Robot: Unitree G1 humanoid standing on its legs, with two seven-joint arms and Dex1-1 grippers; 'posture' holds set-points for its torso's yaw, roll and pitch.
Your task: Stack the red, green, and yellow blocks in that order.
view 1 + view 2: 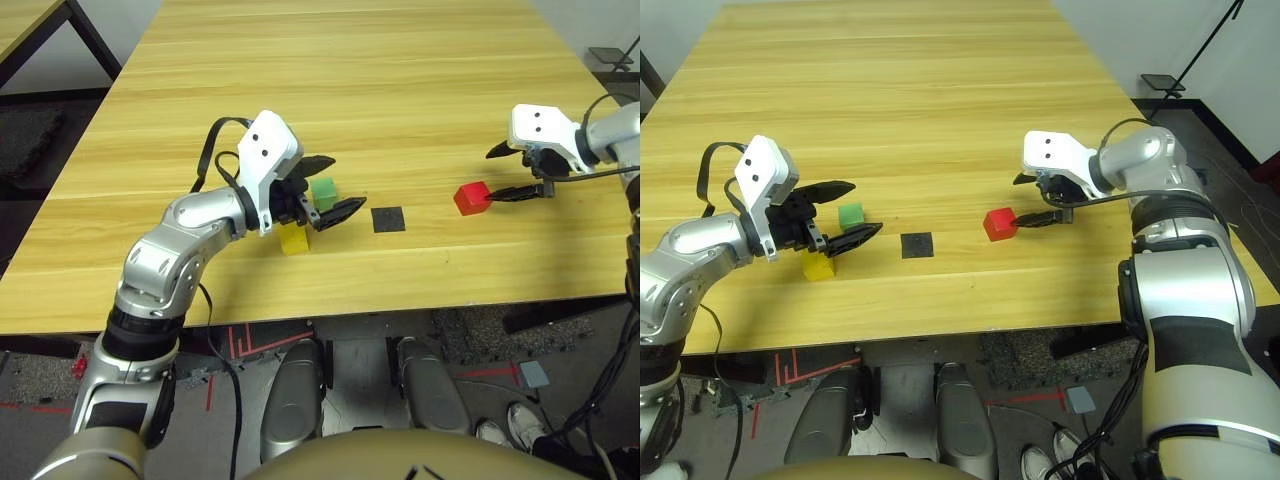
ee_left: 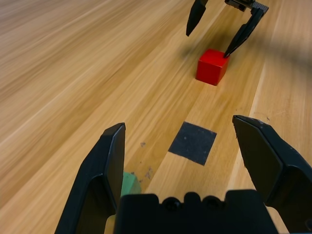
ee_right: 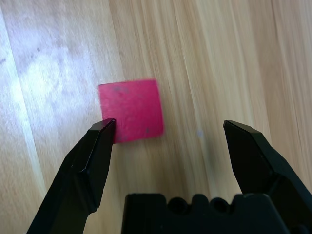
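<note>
Red block [image 3: 131, 111] sits on the counter [image 1: 330, 90] right of the black square [image 1: 388, 219], right hand [image 3: 169, 124] wide and empty above it; one fingertip overlaps its edge (misaligned, apparently), so descending could knock it away.

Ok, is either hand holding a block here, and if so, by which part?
Nothing is held: the left hand and right hand are both open.

Smooth wood-grain table [image 1: 350, 80], matt black square [image 1: 388, 219].
</note>
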